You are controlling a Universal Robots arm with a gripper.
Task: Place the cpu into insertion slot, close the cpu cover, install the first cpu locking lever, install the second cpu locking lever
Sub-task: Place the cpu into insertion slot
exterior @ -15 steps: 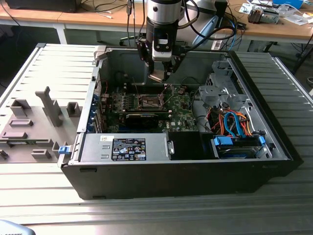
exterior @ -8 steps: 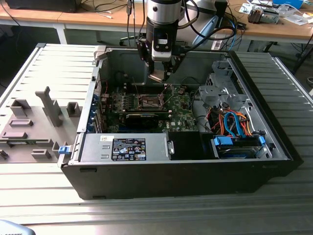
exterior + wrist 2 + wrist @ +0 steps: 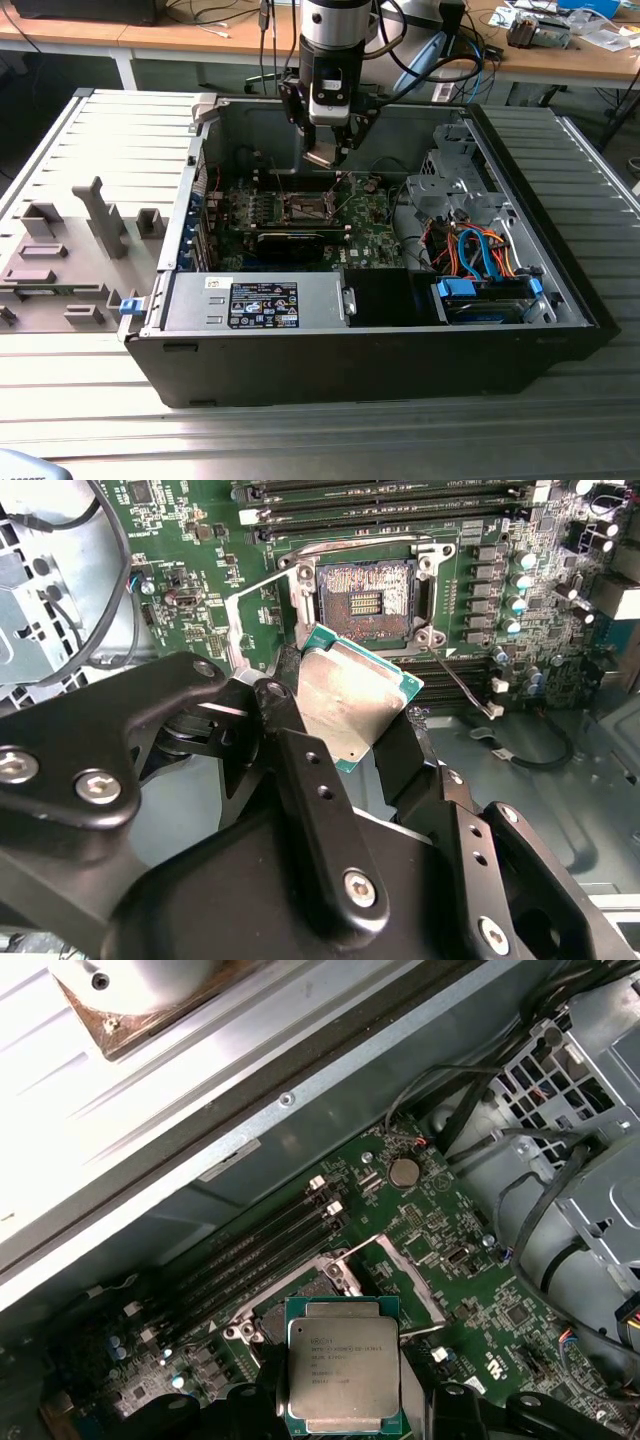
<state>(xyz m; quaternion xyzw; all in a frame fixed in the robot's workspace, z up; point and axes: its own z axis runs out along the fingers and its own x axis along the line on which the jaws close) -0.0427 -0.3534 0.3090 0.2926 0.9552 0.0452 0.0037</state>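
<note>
1. CPU is pinched by two opposite edges between the fingers of the gripper, which are pressed in on it. It hangs in the air above the open computer case, apart from the board.
2. In the second wrist view it hovers near the insertion slot, tilted, and is not seated. The slot's dark centre lies bare.
3. Likely risk: a tilted chip could meet the slot corner-first and bend the fine contacts in its centre.
4. Likely risk: the grip holds only thin edges, so a knock against the metal rim could twist or drop the chip onto the green circuit board.
5. The cpu cover seems to stand swung up beside the slot, and a drifting approach might catch on it.
6. The chip is a small flat square with a pale silver face, faintly printed, and a thin green border.
</note>
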